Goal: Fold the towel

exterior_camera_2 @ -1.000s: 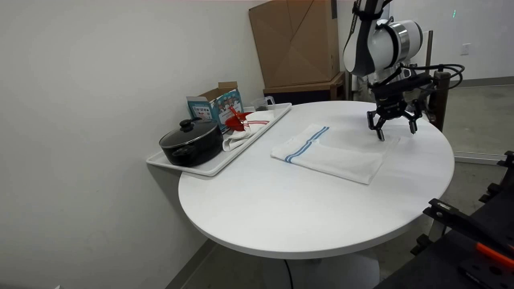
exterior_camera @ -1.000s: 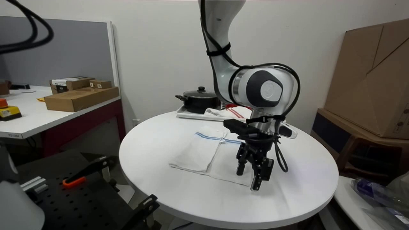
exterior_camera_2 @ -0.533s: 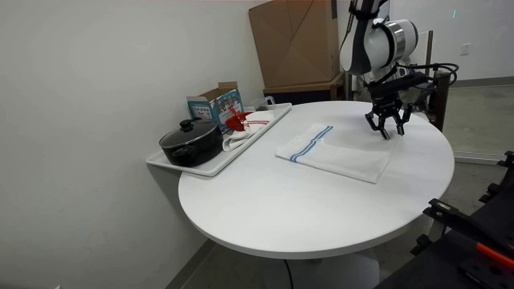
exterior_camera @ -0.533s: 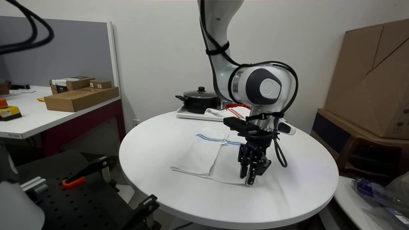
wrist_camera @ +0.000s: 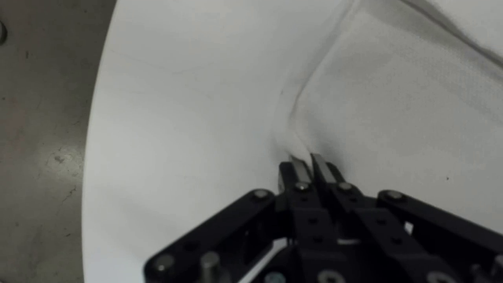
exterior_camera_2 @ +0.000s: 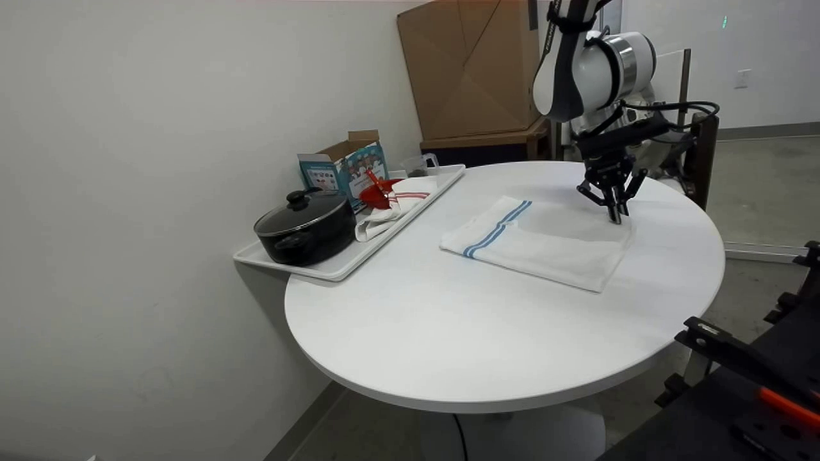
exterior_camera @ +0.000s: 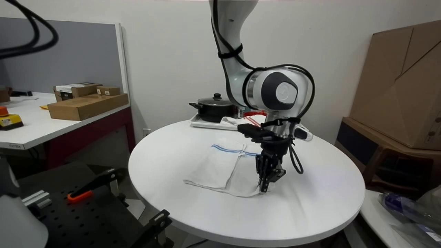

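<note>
The end effector (wrist_camera: 310, 163) pinches an edge of the towel (wrist_camera: 408, 110) between its fingertips (wrist_camera: 325, 171), the fabric puckered there, and the rest lies flat on the bench (exterior_camera_2: 461, 346). In the wrist view, bench surface runs from beside the fingertips to the curved rim (wrist_camera: 89, 137). Past the towel's striped end, more bench separates it from the tray (exterior_camera_2: 343, 267).

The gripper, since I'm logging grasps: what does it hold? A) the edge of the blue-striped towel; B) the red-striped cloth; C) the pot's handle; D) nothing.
A: in the wrist view, the gripper has its jaws closed on the bunched edge of the towel.
</note>
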`<action>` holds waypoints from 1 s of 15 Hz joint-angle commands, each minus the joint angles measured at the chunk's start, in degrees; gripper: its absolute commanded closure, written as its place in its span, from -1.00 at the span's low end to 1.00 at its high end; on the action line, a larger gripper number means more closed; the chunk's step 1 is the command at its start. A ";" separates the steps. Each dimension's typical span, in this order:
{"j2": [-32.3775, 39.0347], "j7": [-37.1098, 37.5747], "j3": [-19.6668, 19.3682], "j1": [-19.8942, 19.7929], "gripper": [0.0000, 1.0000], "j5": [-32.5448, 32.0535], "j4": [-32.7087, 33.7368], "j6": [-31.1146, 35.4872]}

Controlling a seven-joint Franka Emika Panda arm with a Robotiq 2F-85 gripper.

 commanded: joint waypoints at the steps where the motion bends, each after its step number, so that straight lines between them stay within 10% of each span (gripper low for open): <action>1: -1.91 2.62 1.47 -0.86 0.84 2.44 0.32 -2.71; 8: -12.11 4.08 4.33 -3.57 0.86 13.28 -2.88 -5.17; 15: -19.49 7.92 6.34 4.72 0.85 6.91 -4.78 -5.23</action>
